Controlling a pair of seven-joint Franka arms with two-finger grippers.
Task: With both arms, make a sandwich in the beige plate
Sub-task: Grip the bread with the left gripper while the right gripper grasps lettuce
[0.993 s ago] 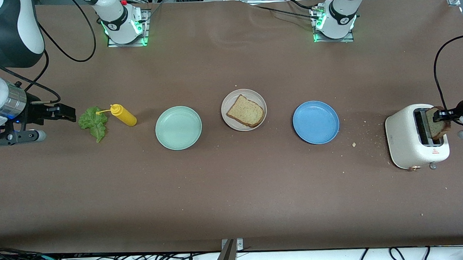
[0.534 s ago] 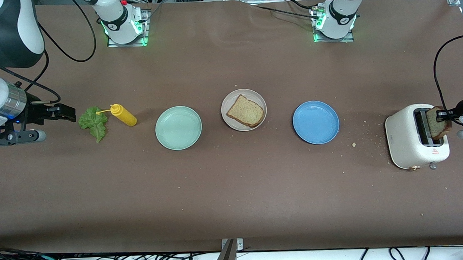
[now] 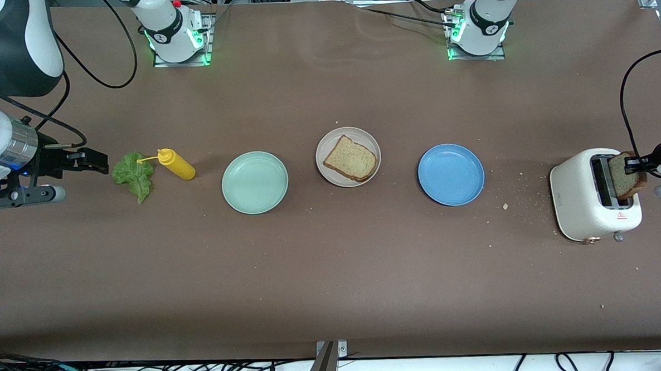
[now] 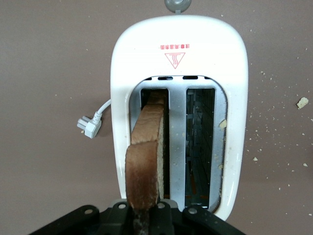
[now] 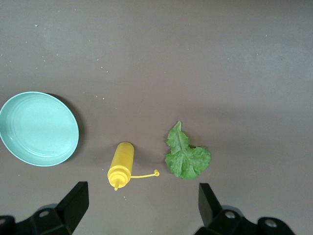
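Left gripper (image 3: pixel 632 165): clamped on a bread slice (image 3: pixel 626 176) over the toaster (image 3: pixel 585 202).
Right gripper (image 3: pixel 99 161): held spread over the table beside the lettuce (image 3: pixel 133 173).
Beige plate (image 3: pixel 326 146): between the mint and blue plates, one slice (image 3: pixel 350 159) laid on it.

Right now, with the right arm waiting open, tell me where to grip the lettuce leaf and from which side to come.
Probably grip the lettuce leaf on its broad ruffled lobe, where the raised edge gives something to pinch. It lies flat on the table, so come straight down from above, on the edge away from the yellow squeeze bottle beside it. The right tool hangs open over both.
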